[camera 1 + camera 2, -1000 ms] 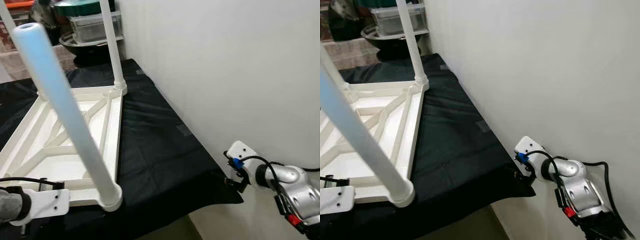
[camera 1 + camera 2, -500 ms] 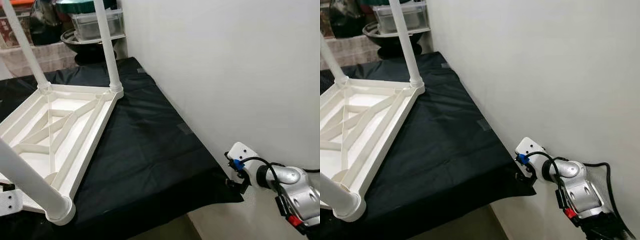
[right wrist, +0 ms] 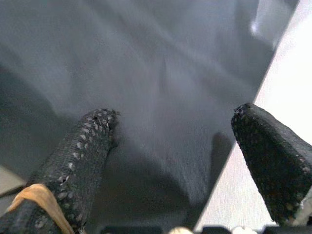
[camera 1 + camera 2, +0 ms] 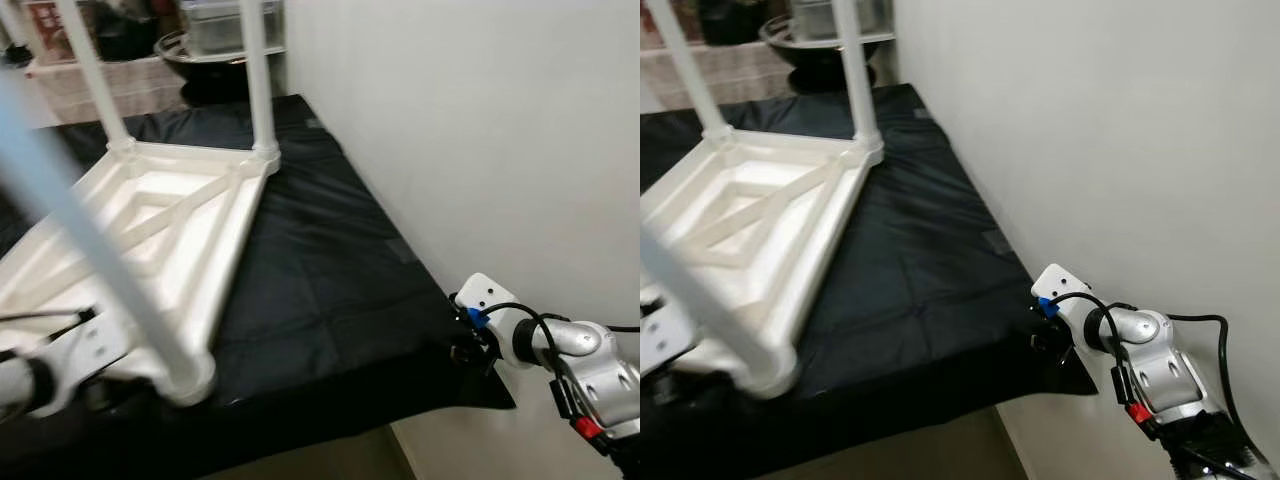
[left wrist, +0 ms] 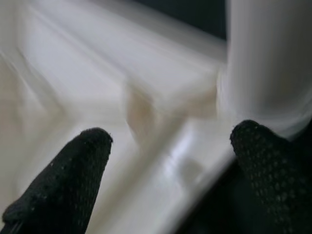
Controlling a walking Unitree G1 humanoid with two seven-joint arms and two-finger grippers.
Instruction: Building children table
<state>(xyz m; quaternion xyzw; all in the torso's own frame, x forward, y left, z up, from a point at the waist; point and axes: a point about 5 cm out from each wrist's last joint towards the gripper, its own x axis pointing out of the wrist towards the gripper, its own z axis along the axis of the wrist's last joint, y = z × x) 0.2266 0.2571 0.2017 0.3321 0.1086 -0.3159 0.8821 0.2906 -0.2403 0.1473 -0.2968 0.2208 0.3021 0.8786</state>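
A white plastic children's table lies upside down on a black cloth. Two far legs stand up from its back corners, and a near leg, blurred, rises from the front corner. My left arm is at that front corner. In the left wrist view my left gripper is open, with the frame's rim and the leg's base just ahead of its fingers. My right arm reaches to the cloth's front right corner by the wall. My right gripper is open over bare cloth.
A white wall runs along the cloth's right side. At the back stand a dark bowl and a clear storage box. The cloth's front edge drops off to the floor.
The whole view has shifted. The table has swung round on the cloth, its near corner going left and then back right with my left arm. My right arm has stayed put.
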